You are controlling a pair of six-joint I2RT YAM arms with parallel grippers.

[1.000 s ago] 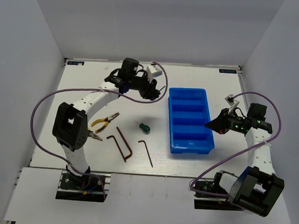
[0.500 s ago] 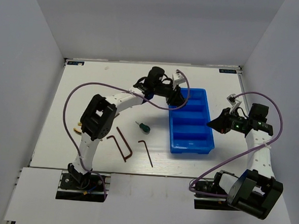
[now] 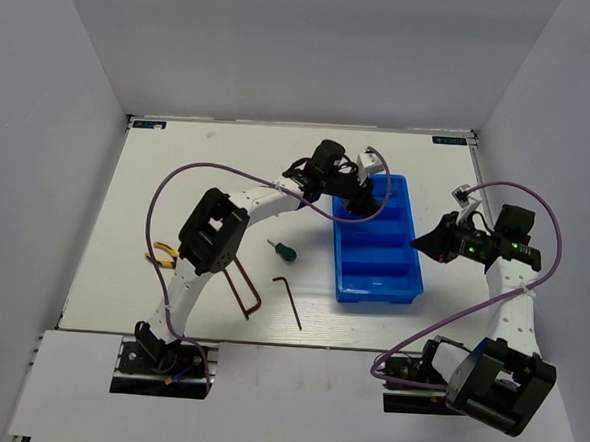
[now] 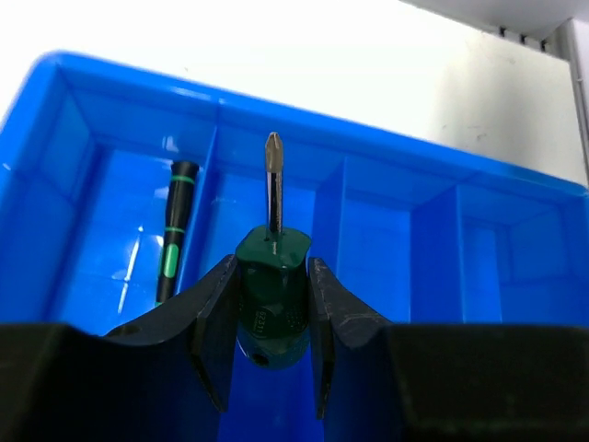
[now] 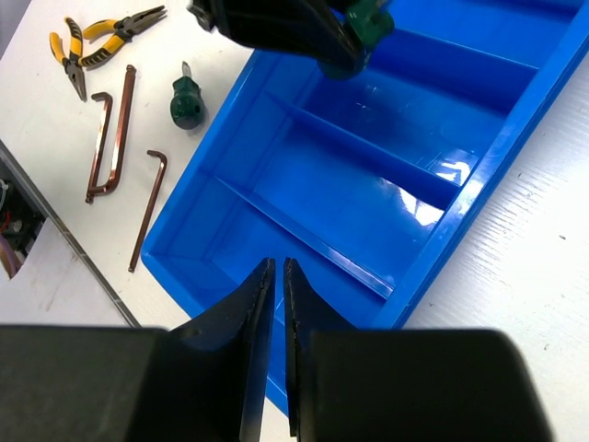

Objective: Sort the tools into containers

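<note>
My left gripper (image 3: 361,199) hangs over the far part of the blue tray (image 3: 405,250), shut on a stubby green-handled screwdriver (image 4: 273,295) with its tip pointing away. In the left wrist view a slim black-and-green tool (image 4: 171,235) lies in the tray's end compartment. A second green screwdriver (image 3: 284,249) lies on the table left of the tray. Hex keys (image 3: 288,299) (image 3: 243,286) lie nearer the front. The yellow-handled pliers (image 3: 161,256) are partly hidden behind the left arm. My right gripper (image 3: 415,246) is shut and empty beside the tray's right rim.
The right wrist view shows the tray's near compartments (image 5: 276,184) with nothing in them, and the pliers (image 5: 101,41), hex keys (image 5: 110,138) and screwdriver (image 5: 187,101) on the white table. Grey walls enclose the table on three sides.
My left arm has swung right from the back of the table to over the tray, carrying the screwdriver. It now partly hides the pliers. The right arm has barely moved.
</note>
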